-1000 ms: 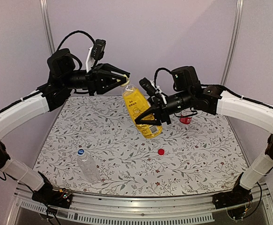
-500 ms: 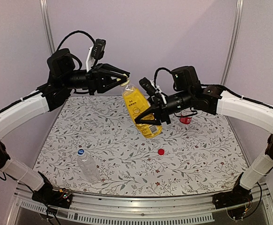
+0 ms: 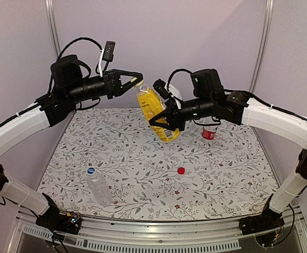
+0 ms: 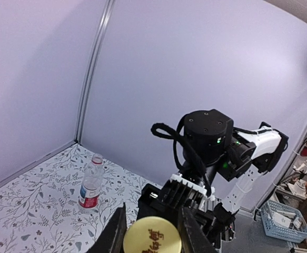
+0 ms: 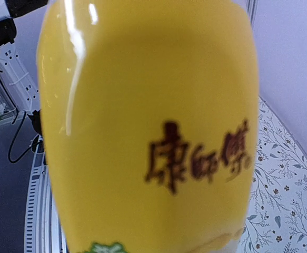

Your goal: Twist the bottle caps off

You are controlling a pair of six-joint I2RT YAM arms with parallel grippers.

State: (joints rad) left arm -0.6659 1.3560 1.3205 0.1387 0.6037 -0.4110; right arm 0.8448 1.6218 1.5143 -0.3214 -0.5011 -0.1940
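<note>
Table (image 3: 237,179) lies well below the yellow bottle (image 3: 150,105), which is held tilted in the air, its body clamped in the right gripper (image 3: 164,122). At the bottle's upper end the left gripper (image 3: 136,81) is closed narrowly on the yellow cap (image 4: 152,240).

The step in hand is judged to be the unscrewing of this cap. Whether the thread is already free cannot be told, the neck being small in the top view. The next move is judged to call for a twist about the neck's axis with the body gripped firmly, then a pull straight off.

Behind and to the right of the yellow bottle the red-labelled bottle (image 3: 209,133) stands uncapped. Well in front and to the left, the clear bottle (image 3: 98,185) carries its blue cap (image 3: 91,171), so that one is left to do. The red cap (image 3: 181,170) lies on the table in front of the yellow bottle.

The cap pinched between two fingers is shown plainly only by the left wrist view. The right wrist view is filled by the bottle's yellow wall and lettering. The red and blue caps are given by the top view alone.
</note>
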